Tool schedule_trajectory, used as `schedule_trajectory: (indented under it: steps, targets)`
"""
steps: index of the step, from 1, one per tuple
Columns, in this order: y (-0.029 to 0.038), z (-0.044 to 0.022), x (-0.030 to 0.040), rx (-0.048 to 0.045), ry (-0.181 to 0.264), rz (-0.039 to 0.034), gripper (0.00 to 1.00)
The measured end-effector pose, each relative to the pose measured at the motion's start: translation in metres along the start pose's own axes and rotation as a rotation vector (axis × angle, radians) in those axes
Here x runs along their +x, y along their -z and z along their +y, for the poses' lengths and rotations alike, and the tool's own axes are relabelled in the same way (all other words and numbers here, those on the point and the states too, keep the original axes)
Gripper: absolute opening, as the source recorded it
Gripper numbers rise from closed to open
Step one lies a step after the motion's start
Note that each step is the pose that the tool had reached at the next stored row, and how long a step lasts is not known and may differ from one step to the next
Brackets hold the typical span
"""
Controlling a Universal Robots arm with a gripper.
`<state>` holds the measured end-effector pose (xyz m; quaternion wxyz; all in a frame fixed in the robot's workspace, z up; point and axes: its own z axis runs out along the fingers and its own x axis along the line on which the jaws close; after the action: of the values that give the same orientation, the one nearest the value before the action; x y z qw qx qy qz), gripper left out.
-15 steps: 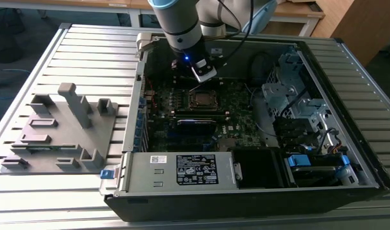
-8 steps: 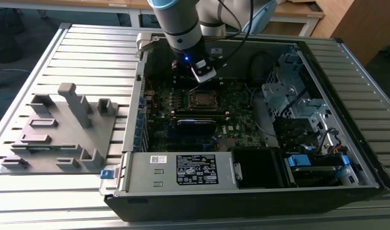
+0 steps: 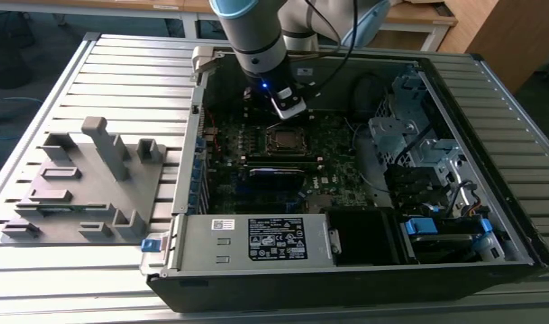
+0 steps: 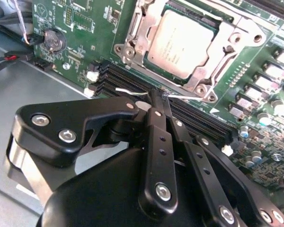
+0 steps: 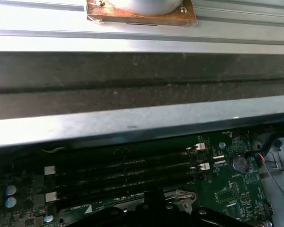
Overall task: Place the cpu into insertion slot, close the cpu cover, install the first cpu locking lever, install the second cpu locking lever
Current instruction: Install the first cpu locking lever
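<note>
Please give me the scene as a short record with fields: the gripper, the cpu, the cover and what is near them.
cover: down, frames the cpu
cpu: flat, inside the cover's cut-out
gripper: shut, above the memory slots beside the cover
rod: thin metal, crosses at the gripper's tips; gripped or not, cannot tell
case: open, on a slatted table

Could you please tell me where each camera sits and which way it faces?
Exterior view: high up, looking down into the open computer case; the arm and gripper show.
Second wrist view: behind the gripper, facing the cpu.
First wrist view: low by the gripper, facing across the memory slots to the case wall.
Both wrist views share the memory slots.
</note>
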<state>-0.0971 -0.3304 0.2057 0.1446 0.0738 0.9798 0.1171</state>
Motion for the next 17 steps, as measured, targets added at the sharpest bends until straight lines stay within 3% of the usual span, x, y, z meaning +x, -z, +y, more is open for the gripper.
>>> schedule_trajectory:
  steps: [17]
  targets:
    - [-0.0070, -0.0001, -0.0076, 0.0029, -0.010, -0.0027, 0.10]
